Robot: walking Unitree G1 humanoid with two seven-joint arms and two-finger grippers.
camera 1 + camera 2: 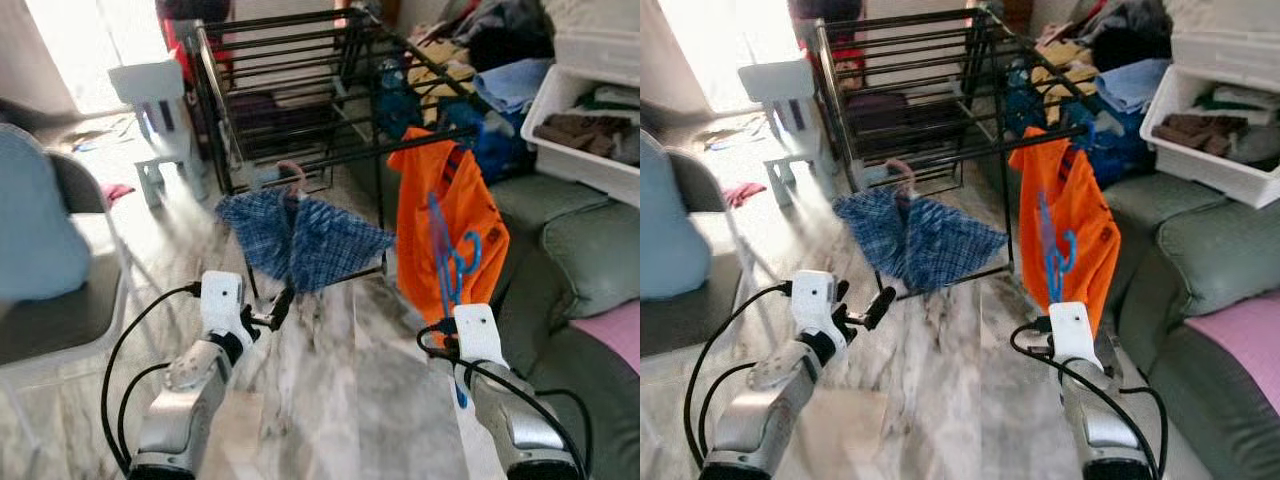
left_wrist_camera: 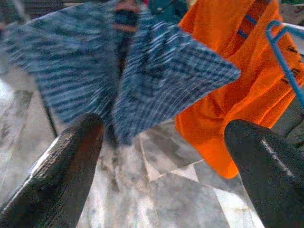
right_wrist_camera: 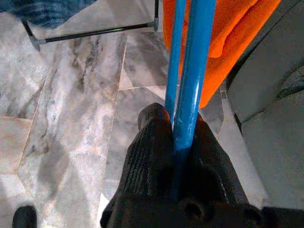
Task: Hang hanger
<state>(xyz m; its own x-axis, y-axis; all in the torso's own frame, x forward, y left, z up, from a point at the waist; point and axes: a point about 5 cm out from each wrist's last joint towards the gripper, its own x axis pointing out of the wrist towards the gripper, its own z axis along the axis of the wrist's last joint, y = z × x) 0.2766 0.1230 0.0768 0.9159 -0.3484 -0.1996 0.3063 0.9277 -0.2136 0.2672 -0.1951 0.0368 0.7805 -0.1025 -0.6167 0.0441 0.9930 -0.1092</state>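
— Looking through the head camera, what does each arm have?

— The right gripper (image 3: 178,137) has its two black fingers pressed together on a blue hanger (image 1: 452,262). From above you see the hanger standing up out of the gripper in front of an orange shirt (image 1: 440,225), which is hung on a hanger from the black drying rack (image 1: 300,90). The blue hanger itself is on no rail; it is only in the gripper.

— And the wrist camera on that arm?

— It gives what the head view cannot: the blue rods run straight between the fingers (image 3: 152,142), clamped tight, with marble floor (image 3: 71,95) below and the orange cloth hanging just beyond. A foot bar of the rack crosses the floor there.

— The left side?

— The left gripper (image 1: 862,312) is held low over the floor, fingers spread apart and holding nothing. Its wrist view shows the two fingertips (image 2: 66,161) wide of each other, framing a blue checked cloth (image 2: 142,76) that hangs on a pink hanger from a rail, blurred. The orange shirt and a bit of the blue hanger appear beside it in that view too.

— Anything else around?

— From the head you get the wider room: a grey-green sofa (image 1: 570,260) on the robot's right with a white bin (image 1: 590,120) of clothes on it, a chair (image 1: 60,290) with a pale blue cushion on the left, and a small white stool (image 1: 160,110) past the rack. More clothes are heaped behind the rack.
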